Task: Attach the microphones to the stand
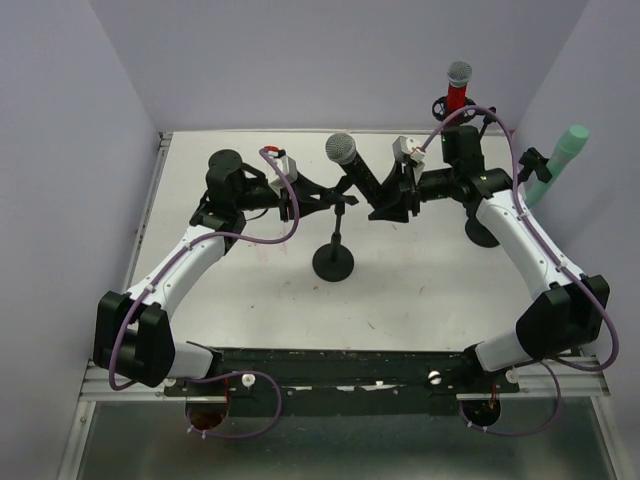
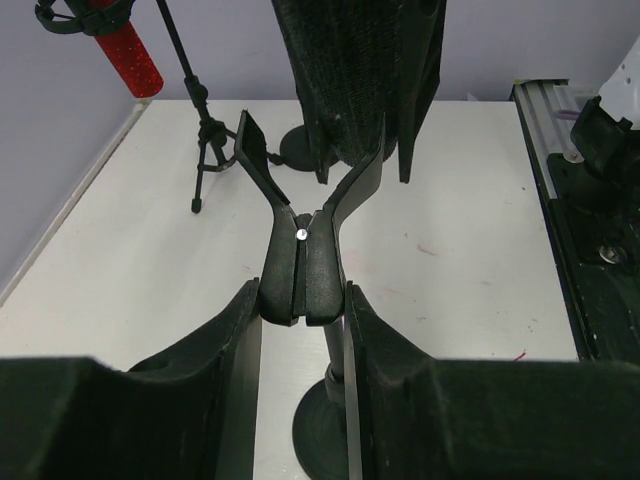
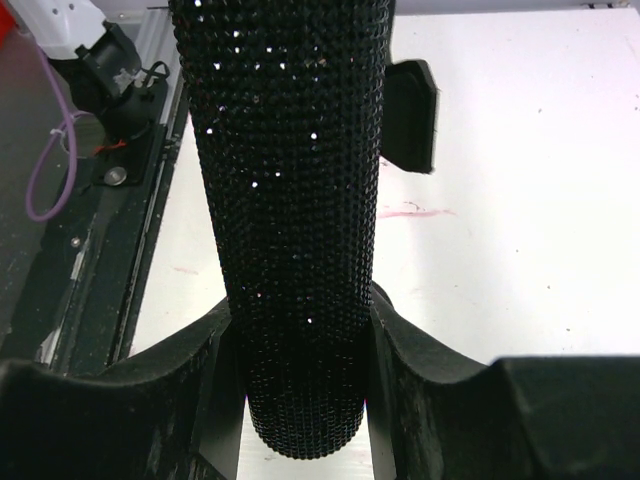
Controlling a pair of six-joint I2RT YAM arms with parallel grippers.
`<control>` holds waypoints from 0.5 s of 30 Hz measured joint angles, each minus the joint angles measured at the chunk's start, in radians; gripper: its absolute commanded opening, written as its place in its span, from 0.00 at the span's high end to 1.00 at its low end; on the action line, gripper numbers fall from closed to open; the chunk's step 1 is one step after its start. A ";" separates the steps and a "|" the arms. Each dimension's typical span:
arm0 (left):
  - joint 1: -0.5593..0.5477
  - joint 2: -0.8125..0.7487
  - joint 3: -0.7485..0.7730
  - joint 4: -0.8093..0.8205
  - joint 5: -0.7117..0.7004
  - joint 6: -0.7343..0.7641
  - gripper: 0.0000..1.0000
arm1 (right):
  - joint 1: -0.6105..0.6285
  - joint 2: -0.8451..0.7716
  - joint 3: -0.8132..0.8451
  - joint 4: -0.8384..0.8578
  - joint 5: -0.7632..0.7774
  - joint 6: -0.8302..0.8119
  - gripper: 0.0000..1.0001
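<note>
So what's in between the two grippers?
The top view shows the stand's clip, pinched by the left gripper, and the black microphone, held by the right gripper.

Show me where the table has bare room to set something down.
Bare: the near strip of the table between the centre stand base and the arms' base rail. Crowded: mid-table, where the left gripper squeezes the clip and the right gripper holds the black microphone; the right side, with the red microphone and mint-green microphone on stands.
</note>
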 measured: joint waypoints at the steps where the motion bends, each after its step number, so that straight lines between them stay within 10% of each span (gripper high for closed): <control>1: 0.000 0.000 0.000 0.000 0.000 0.000 0.76 | 0.000 0.011 0.002 0.003 0.005 0.001 0.97; 15: 0.008 -0.003 0.002 -0.021 0.010 0.002 0.77 | 0.079 0.146 0.050 0.001 0.076 -0.098 0.96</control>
